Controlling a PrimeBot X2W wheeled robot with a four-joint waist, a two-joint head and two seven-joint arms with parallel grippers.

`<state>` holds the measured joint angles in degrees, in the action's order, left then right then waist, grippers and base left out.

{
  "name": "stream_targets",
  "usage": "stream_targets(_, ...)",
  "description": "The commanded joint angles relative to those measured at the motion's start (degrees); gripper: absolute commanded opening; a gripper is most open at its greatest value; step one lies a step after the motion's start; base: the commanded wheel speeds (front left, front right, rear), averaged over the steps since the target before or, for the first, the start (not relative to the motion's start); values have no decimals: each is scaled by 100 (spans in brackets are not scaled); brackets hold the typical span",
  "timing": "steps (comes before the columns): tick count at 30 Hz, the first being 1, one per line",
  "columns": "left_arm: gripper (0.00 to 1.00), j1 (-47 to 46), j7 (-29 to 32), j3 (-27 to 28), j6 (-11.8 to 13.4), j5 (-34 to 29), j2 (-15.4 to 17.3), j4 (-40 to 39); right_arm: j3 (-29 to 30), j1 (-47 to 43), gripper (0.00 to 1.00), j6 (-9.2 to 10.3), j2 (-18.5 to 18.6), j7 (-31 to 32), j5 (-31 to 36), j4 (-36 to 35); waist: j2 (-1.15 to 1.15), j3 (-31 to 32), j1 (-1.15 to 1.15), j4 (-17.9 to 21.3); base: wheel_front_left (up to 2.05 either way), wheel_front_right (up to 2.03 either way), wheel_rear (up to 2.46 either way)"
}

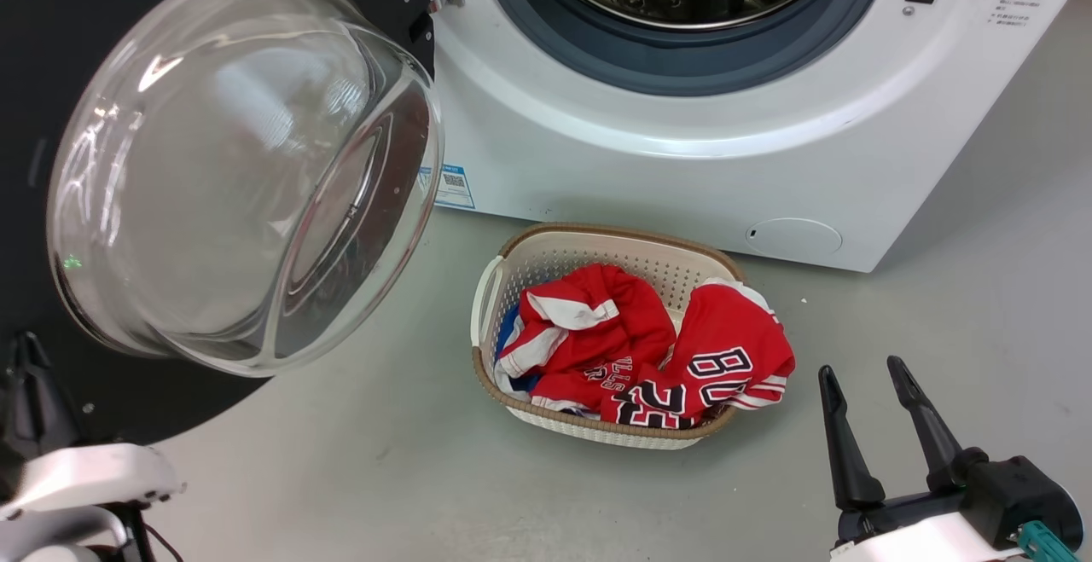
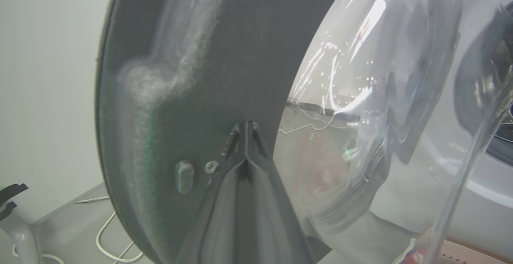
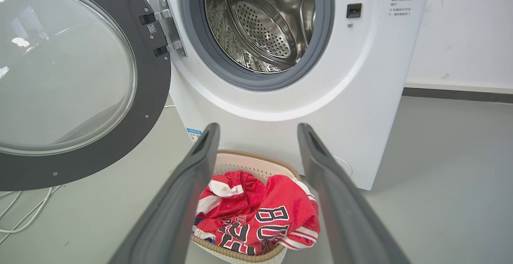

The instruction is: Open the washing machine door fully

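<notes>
One round door [image 3: 68, 75] — bulging glass, perforated steel drum [image 3: 264, 27]

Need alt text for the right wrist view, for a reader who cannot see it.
The washing machine door stands wide open, left of the white washing machine, baring its steel drum. The right gripper, open and holding nothing, frames a basket of red jerseys on the grey floor before the machine.
</notes>
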<state>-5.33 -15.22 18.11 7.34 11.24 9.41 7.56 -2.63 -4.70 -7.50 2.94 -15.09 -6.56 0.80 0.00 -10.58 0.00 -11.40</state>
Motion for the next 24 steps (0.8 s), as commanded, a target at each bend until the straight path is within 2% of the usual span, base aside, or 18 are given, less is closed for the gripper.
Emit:
stream_targets(1, 0, -149, 13, 145, -21, -2, 95, 59, 9, 104, 100, 1, -13, -11, 33, -17, 0, -47, 0, -10, 0, 0, 0)
stream_targets(8, 0, -608, 13, 458, -258, -43, 214, 526, -23, 231, 100, 1, -13, -10, 102, -29, 0, -226, 0, 9, 0, 0, 0)
stream_targets(19, 0, -1147, 14, 900, -422, -102, 414, 1141, -56, 351, 100, 1, -13, -10, 161, -58, 0, -454, 0, 135, 0, 0, 0)
stream_targets(24, 0, -1374, 14, 1136, -511, -117, 614, 1499, -45, 373, 100, 1, -13, -11, 190, -77, 0, -540, 0, 177, 0, 0, 0)
